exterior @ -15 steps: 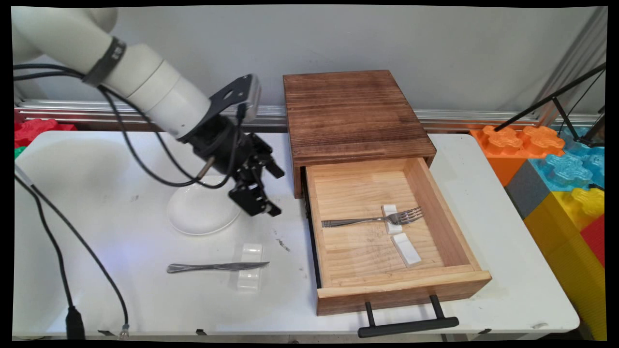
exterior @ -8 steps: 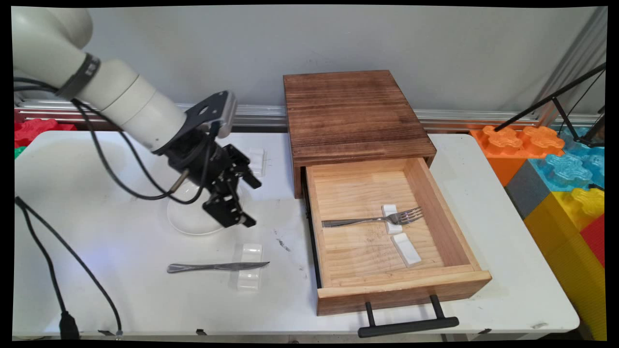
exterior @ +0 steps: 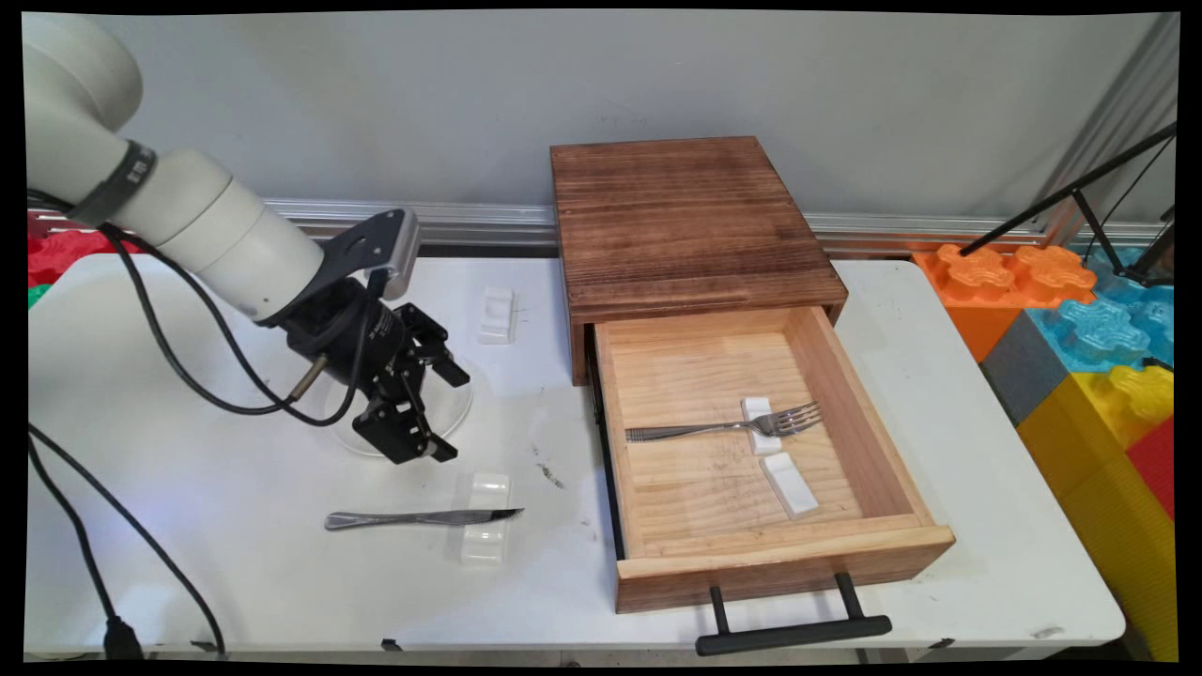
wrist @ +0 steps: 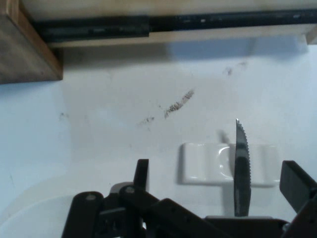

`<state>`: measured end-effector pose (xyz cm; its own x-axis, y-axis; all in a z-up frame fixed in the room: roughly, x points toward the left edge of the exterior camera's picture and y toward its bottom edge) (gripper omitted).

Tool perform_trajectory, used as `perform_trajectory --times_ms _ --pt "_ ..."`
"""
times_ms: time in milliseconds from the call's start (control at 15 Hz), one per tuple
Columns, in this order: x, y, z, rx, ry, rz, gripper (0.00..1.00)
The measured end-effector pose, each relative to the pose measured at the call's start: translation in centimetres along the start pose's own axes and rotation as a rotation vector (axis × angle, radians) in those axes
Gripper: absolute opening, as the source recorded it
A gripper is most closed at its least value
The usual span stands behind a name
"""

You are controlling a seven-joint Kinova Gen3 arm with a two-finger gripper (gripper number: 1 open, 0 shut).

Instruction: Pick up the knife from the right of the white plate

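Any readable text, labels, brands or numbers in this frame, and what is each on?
No text can be read.
Gripper body: a small pale marking, too small to read.
Black band on the arm: faint marks, unreadable.
Drawer floor: faint scribbles, not legible.

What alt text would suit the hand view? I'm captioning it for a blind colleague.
The gripper, fingers apart, hangs low over the white table, where a serrated knife lies with its blade across a small white rest. Part of a white plate shows bottom left and the wooden drawer unit runs along the top.
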<state>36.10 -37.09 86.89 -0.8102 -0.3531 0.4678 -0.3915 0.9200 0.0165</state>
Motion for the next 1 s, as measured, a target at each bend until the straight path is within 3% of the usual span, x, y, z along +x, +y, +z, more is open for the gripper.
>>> perform_trajectory --times_ms 333,1000 --pt "-0.5 0.7 0.7 -0.003 -0.013 -0.009 1.0" --pt "-2.2 2.6 2.4 -0.02 -0.1 -0.03 1.0"
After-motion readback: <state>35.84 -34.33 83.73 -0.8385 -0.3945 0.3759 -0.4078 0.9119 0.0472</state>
